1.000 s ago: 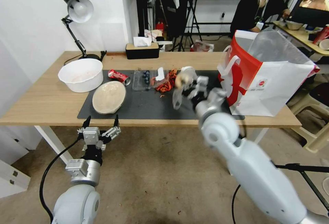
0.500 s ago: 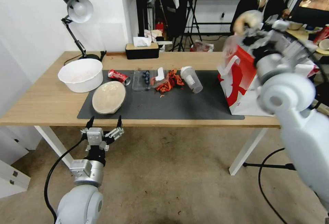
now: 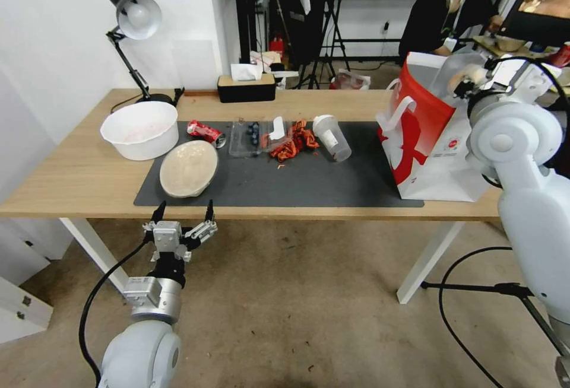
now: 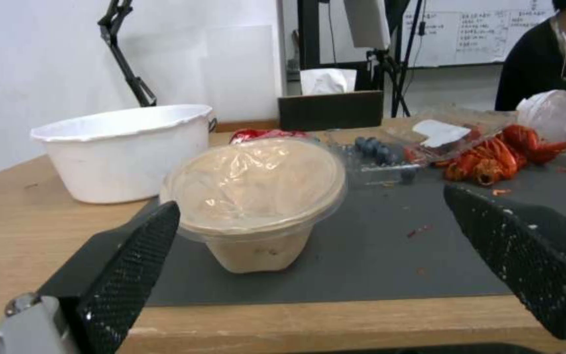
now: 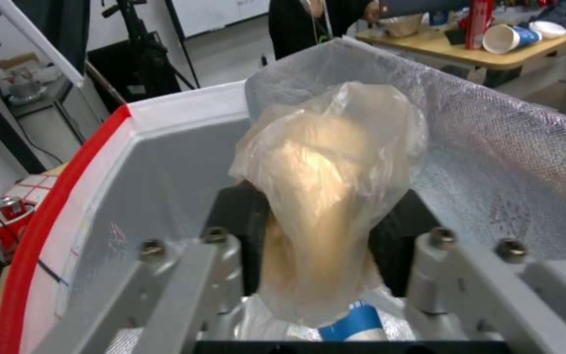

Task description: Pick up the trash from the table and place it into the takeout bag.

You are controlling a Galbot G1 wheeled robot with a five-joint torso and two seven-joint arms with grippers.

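Note:
My right gripper (image 3: 470,82) (image 5: 319,231) is opening to release the tan bun in clear wrap (image 3: 469,75) (image 5: 325,162), in the open mouth of the takeout bag (image 3: 439,139), against its foil lining (image 5: 493,123). A blue-white cup (image 5: 355,319) lies in the bag below the bun. On the table's (image 3: 77,168) grey mat (image 3: 332,180) lie the beige bowl with a clear lid (image 3: 189,168) (image 4: 257,187), the crushed red can (image 3: 205,131) and the clear plastic cup (image 3: 332,137). My left gripper (image 3: 183,215) (image 4: 309,201) hangs open just in front of the table's front edge, facing the beige bowl.
A white bowl (image 3: 140,129) stands left of the mat, with a desk lamp (image 3: 133,17) behind it and a tissue box (image 3: 246,86) at the back. A clear blueberry tray (image 3: 249,137) and red crayfish shells (image 3: 291,142) lie mid-mat. A person sits behind the bag.
My right arm has swung from above the mat to the right with the bun, rising over the bag and then lowering into its mouth. The left gripper has barely moved.

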